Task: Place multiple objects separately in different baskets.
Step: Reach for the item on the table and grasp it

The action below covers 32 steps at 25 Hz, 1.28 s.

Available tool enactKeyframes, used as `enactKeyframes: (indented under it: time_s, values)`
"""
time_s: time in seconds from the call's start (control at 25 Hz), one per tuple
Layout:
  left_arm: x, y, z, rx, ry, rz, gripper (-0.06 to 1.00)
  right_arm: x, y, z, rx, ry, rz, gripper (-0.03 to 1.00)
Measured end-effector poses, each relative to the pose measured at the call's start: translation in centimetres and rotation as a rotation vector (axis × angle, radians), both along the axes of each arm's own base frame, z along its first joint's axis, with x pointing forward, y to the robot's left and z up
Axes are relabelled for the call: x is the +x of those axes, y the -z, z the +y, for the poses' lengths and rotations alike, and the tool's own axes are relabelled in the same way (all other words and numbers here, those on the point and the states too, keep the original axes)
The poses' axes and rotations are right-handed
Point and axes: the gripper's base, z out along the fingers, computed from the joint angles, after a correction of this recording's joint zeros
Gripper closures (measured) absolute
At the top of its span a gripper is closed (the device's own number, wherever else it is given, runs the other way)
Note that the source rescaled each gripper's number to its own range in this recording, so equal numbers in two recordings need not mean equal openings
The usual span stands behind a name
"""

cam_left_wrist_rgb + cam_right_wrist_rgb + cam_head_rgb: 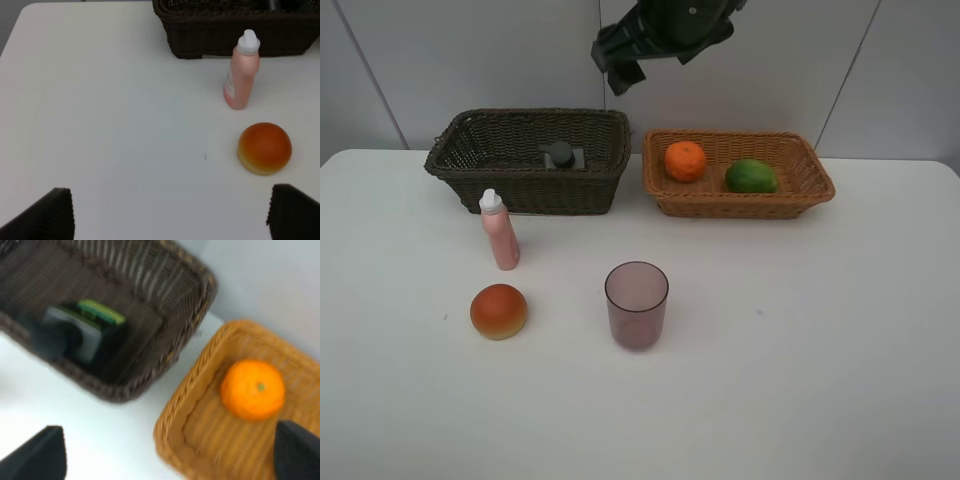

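A pink bottle (499, 230) with a white cap stands upright in front of the dark brown basket (470, 165), which holds a dark grey box (560, 156). The red-orange bun (499, 311) and the purple cup (636, 305) rest on the table nearer the front. An orange (685, 160) and a green lime (751, 176) lie in the tan basket (820, 185). My right gripper (622, 72) hangs high between the two baskets, open and empty (170, 452), over the grey box (82, 332) and orange (253, 389). My left gripper (172, 215) is open above bare table, short of the bun (264, 148) and bottle (242, 75).
A white table (800, 330) carries everything, with a grey wall panel behind the baskets. The two baskets stand side by side along the back edge with a narrow gap between them. The left arm is outside the high view.
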Motion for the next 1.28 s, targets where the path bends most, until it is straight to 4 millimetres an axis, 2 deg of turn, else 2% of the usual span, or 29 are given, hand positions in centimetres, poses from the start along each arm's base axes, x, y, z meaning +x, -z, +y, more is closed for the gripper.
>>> enactKeyframes:
  time_s: [0.2,0.56,0.76,0.92,1.28]
  values:
    - [0.0,0.0,0.0,0.0,0.0,0.0,-0.06,-2.6,1.3,-4.9,0.0,0.05,0.046,0.13]
    - [0.0,0.0,0.0,0.0,0.0,0.0,-0.06,-8.7,1.2,-14.3,0.082,0.214,0.043,0.13]
    - [0.0,0.0,0.0,0.0,0.0,0.0,-0.06,-11.9,1.9,-19.3,0.102,0.359,0.032,0.13]
    - [0.0,0.0,0.0,0.0,0.0,0.0,-0.06,-14.7,2.2,-22.1,0.132,0.456,0.029,0.13]
    - [0.0,0.0,0.0,0.0,0.0,0.0,-0.06,-20.2,0.8,-24.8,0.185,0.596,0.035,0.13]
